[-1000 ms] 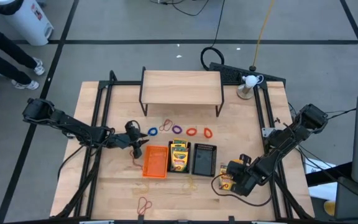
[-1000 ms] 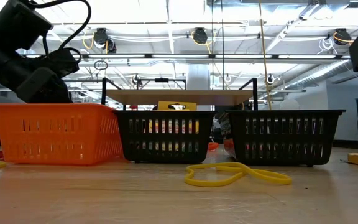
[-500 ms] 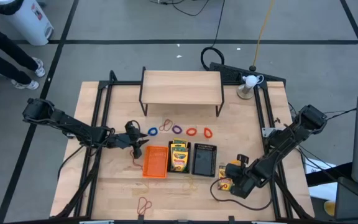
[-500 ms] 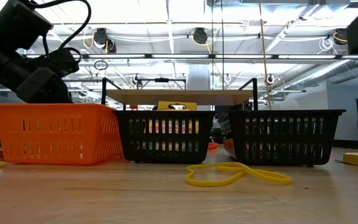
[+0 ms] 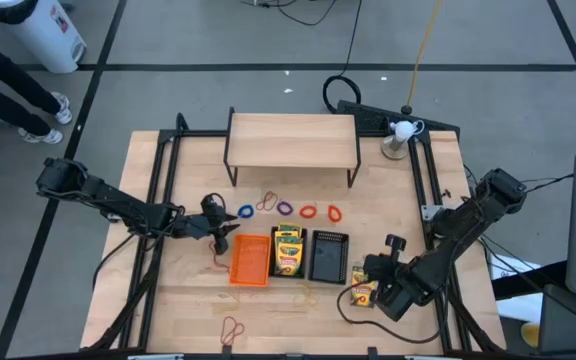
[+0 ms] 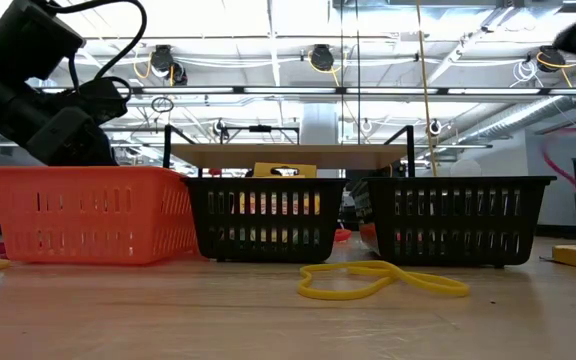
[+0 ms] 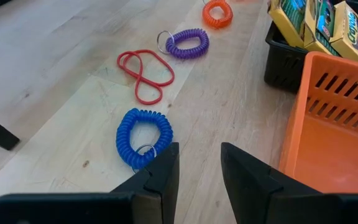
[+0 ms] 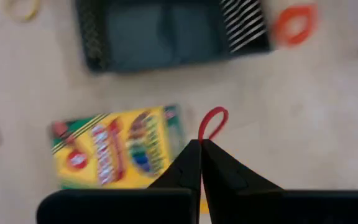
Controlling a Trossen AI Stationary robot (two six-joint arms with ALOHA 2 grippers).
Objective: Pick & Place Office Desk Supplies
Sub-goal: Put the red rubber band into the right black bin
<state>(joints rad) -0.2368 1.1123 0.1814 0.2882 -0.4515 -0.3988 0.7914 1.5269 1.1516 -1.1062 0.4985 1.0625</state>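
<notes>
In the right wrist view my right gripper (image 8: 199,147) is shut on a thin red rubber band (image 8: 213,121), above a yellow crayon box (image 8: 117,149) that lies flat on the table. In the high view it (image 5: 376,272) is at the near right, beside the empty black tray (image 5: 328,256). My left gripper (image 7: 197,168) stands open and low over the table, left of the orange tray (image 5: 249,259). A blue coil loop (image 7: 143,137) lies just in front of its fingers, untouched. The middle black tray (image 5: 287,252) holds crayon boxes. My right gripper pinches the red band's near end (image 8: 201,138) between its two fingertips, slanting down from above. The rest of the loop sticks out beyond the tips. In the low view the band (image 6: 568,175) hangs well clear of the table.
A red band (image 5: 266,203), a purple coil (image 5: 285,208) and two orange coils (image 5: 309,212) lie in a row behind the trays. A yellow band (image 6: 378,280) lies in front of them. A wooden shelf (image 5: 292,140) stands at the far edge.
My right gripper has risen from beside the crayon box and tipped to point more steeply down. The red band has come up with it and now shows hanging at the right of the low view. The crayon box has stayed on the table.
</notes>
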